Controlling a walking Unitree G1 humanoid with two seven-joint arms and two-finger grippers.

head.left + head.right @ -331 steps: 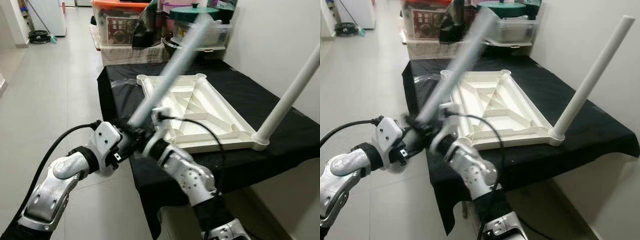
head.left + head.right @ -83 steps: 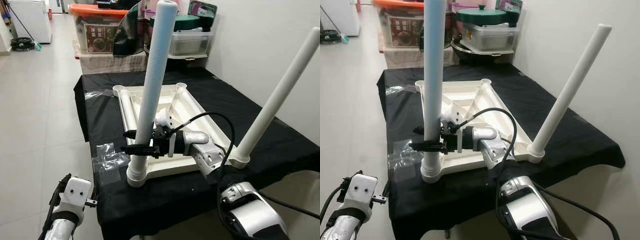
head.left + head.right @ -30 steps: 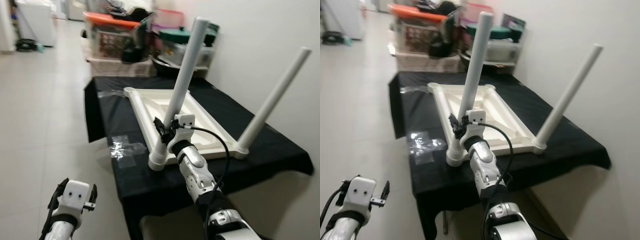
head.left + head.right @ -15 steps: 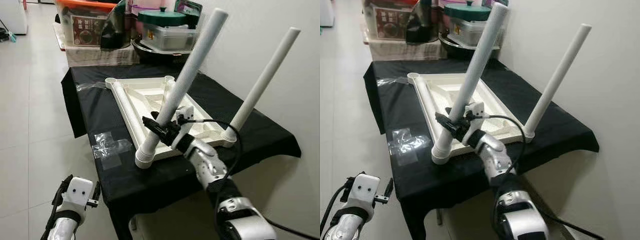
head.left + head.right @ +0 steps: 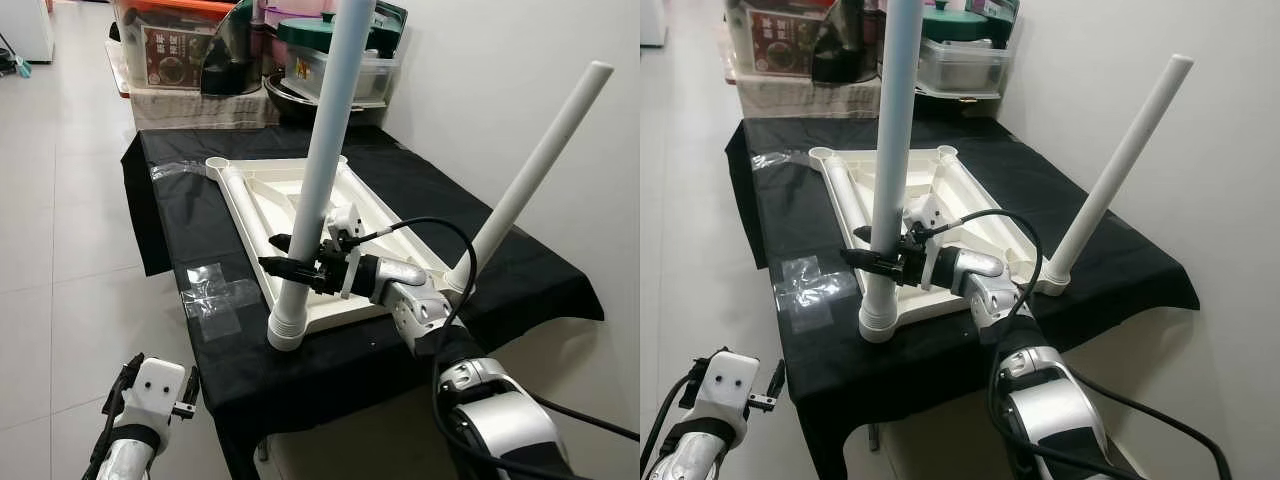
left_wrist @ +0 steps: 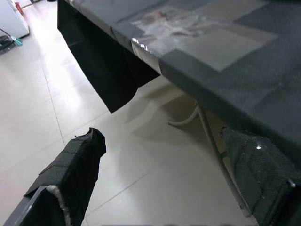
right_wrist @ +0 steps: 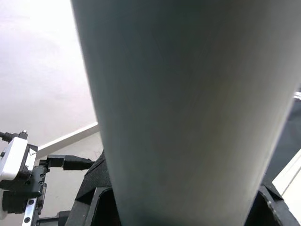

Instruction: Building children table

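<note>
We see the inverted tabletop point(image 5: 300, 200) on the black-draped desk point(image 5: 520, 260). The right pincer point(image 5: 290, 267) is clamped on the near-left leg point(image 5: 320, 170), upright in its corner socket, apparently not yet fully seated. A second leg point(image 5: 530, 180) stands at the near-right corner. Both far sockets remain unfilled. The left pincer point(image 6: 164, 188) hangs apart, idle beside the desk's near-left corner.
</note>
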